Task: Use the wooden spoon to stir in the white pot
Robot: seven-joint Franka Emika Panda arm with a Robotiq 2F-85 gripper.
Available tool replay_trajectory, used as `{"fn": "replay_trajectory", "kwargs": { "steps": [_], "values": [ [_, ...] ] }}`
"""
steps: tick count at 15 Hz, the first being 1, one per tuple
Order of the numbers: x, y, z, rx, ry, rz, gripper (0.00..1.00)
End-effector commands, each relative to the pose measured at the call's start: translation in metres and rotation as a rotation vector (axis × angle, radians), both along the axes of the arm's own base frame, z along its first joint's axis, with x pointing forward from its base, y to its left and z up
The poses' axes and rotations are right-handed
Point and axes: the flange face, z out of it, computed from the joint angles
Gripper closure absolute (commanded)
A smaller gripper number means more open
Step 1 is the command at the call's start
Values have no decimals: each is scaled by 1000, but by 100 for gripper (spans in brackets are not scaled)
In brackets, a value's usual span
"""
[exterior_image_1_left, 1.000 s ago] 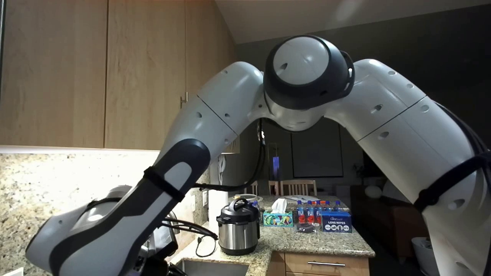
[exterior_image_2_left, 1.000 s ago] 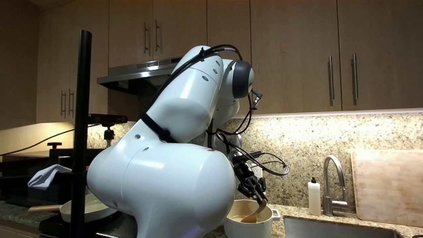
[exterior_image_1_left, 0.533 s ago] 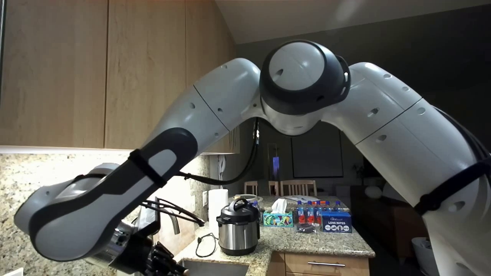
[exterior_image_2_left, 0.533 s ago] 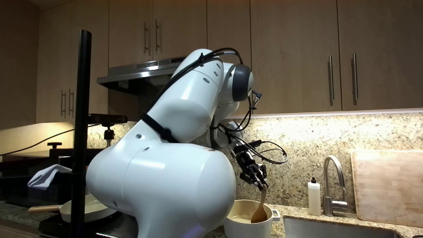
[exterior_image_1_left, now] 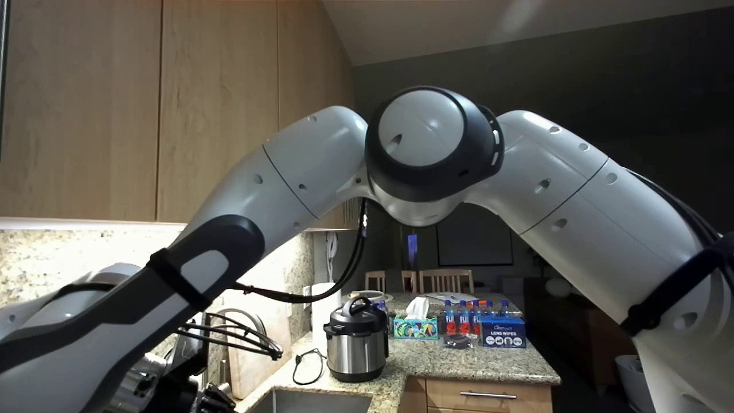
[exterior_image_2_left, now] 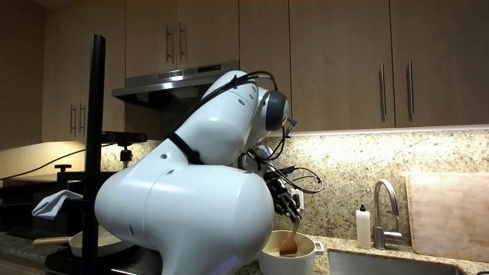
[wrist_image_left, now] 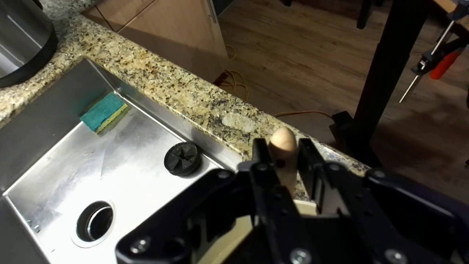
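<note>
My gripper [exterior_image_2_left: 296, 217] is shut on the handle of the wooden spoon [exterior_image_2_left: 289, 245], just above the white pot [exterior_image_2_left: 287, 264]. The spoon tilts slightly, its brown head down inside the pot, near or in the pale contents; exact contact cannot be told. In the wrist view my gripper [wrist_image_left: 283, 148] has its two fingers on either side of the handle's rounded end [wrist_image_left: 284, 141]. The pot's cream inside [wrist_image_left: 229, 236] shows partly behind the fingers. In an exterior view my gripper [exterior_image_1_left: 215, 400] is at the bottom edge; pot and spoon are out of view there.
The steel sink [wrist_image_left: 139, 157] lies beside the pot, with a sponge [wrist_image_left: 104, 112] and black stopper [wrist_image_left: 182, 158]. A faucet [exterior_image_2_left: 386, 214], soap bottle [exterior_image_2_left: 363, 227] and cutting board [exterior_image_2_left: 449, 217] stand behind. A pressure cooker [exterior_image_1_left: 356, 338] stands past the sink. A pan [exterior_image_2_left: 101, 240] sits left.
The spoon went from steeply tilted to more upright, its head first moving right in the pot, then back left. The gripper rose, then moved left with it; the arm's elbow lowered.
</note>
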Motion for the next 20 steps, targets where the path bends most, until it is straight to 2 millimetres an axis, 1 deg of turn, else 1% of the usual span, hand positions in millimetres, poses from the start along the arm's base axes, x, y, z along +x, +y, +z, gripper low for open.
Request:
{"fn": "replay_trajectory", "kwargs": {
  "steps": [1,4,7,10,13,15,17,20],
  "values": [
    [-13,-7,-2,-38,38,40,92],
    [-26,-20,-9,-48,54,52,92],
    [-40,-38,-14,-69,60,54,92],
    [-46,-56,-12,-67,57,34,92],
    [-38,-69,-5,-51,35,-1,92],
    [-28,-71,0,-40,17,-24,92],
    [-21,-67,4,-33,-7,-36,91],
    [-14,-54,9,-22,-18,-30,92]
  ]
}}
